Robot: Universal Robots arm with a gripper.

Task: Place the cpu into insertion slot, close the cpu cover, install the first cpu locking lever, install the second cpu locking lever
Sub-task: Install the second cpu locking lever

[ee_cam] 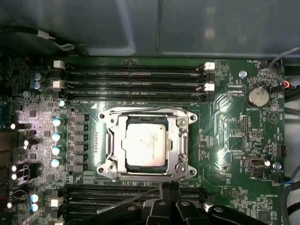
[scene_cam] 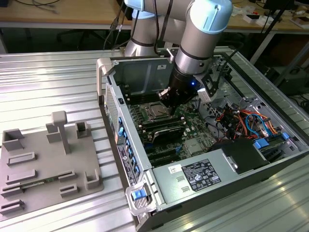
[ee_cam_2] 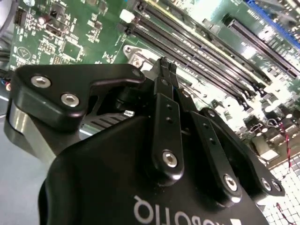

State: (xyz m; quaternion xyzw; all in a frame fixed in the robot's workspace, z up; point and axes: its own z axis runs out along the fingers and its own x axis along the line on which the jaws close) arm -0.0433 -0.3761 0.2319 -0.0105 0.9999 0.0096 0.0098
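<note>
I am seeing the gripper (ee_cam_2: 166, 65) with its fingers (ee_cam_2: 165, 101) pressed together at the tips, holding nothing, in the second wrist view. They are hanging just over the green motherboard (ee_cam: 225, 140), at the edge of the insertion slot (ee_cam: 145, 143) and next to the long black memory slots (ee_cam: 136, 77). In the first wrist view the fingertips (ee_cam: 169, 190) are sitting against the socket's near rim, beside a thin metal lever (ee_cam: 126, 201) that is lying at a slant over the memory slots there.

I am looking at the cpu (ee_cam: 146, 144) lying flat in the slot, its dull silver top showing through the window of the cpu cover (ee_cam: 174, 143), which is lying down over it.

In the exterior view the arm (scene_cam: 200, 41) is reaching down into an open computer case (scene_cam: 193, 179) resting on its side on the ribbed metal tabletop (scene_cam: 43, 82), with the gripper (scene_cam: 166, 99) right by the socket (scene_cam: 153, 111). Orange and blue cables (scene_cam: 246, 123) are crowding the case toward the exterior view's right. A grey fixture plate (scene_cam: 46, 164) is sitting on the tabletop toward the exterior view's left, well apart from the case.
</note>
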